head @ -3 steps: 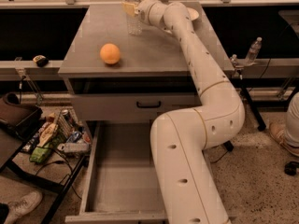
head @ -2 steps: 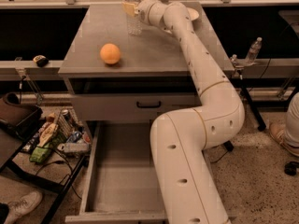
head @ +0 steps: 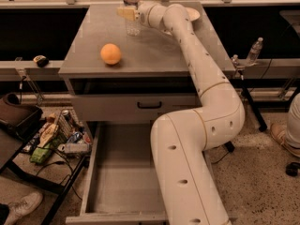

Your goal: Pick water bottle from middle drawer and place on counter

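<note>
The water bottle (head: 132, 13), clear with a ribbed body, stands upright at the far edge of the grey counter (head: 154, 50), its base on or just above the top. My gripper (head: 127, 13) reaches across the counter from the right, and its tan fingers (head: 124, 12) are open beside the bottle's middle. The middle drawer (head: 123, 172) is pulled wide open below, and its flat grey floor holds nothing. My white arm crosses over its right side.
An orange ball (head: 111, 54) lies on the counter's front left. A pale plate (head: 193, 14) sits behind my arm. A drawer front with a black handle (head: 149, 105) is shut. A rack of clutter (head: 56, 137) stands at left. Another bottle (head: 255, 50) stands at right.
</note>
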{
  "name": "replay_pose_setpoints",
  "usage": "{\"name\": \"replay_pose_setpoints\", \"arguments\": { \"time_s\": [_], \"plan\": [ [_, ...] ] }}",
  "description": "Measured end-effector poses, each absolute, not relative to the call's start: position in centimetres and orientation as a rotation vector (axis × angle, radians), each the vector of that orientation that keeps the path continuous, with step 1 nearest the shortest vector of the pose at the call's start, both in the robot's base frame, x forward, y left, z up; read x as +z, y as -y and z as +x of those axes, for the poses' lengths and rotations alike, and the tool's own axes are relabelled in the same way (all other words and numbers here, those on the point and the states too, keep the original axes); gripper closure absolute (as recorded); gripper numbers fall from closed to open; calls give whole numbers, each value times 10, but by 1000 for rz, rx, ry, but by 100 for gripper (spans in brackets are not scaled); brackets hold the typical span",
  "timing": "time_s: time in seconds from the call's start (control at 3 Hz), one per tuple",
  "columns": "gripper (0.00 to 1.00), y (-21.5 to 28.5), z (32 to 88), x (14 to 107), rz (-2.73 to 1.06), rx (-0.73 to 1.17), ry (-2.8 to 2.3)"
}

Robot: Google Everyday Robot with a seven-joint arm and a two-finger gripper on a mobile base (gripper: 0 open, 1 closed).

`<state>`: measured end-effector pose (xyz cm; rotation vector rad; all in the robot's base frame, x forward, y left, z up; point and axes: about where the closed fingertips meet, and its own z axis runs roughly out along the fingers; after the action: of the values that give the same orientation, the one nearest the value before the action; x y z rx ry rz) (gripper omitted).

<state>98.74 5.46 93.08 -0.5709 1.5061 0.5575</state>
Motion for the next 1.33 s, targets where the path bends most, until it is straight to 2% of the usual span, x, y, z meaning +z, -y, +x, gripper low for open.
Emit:
{"name": "replay_pose_setpoints", "arguments": {
  "time_s": [0.33,1.0,1.33],
  "plan": [
    [0,-55,987,931,-571,558,-1506],
    [0,-44,982,939,-607,519,-1513],
    [0,-7,966,953,-662,463,-1557]
  ]
}}
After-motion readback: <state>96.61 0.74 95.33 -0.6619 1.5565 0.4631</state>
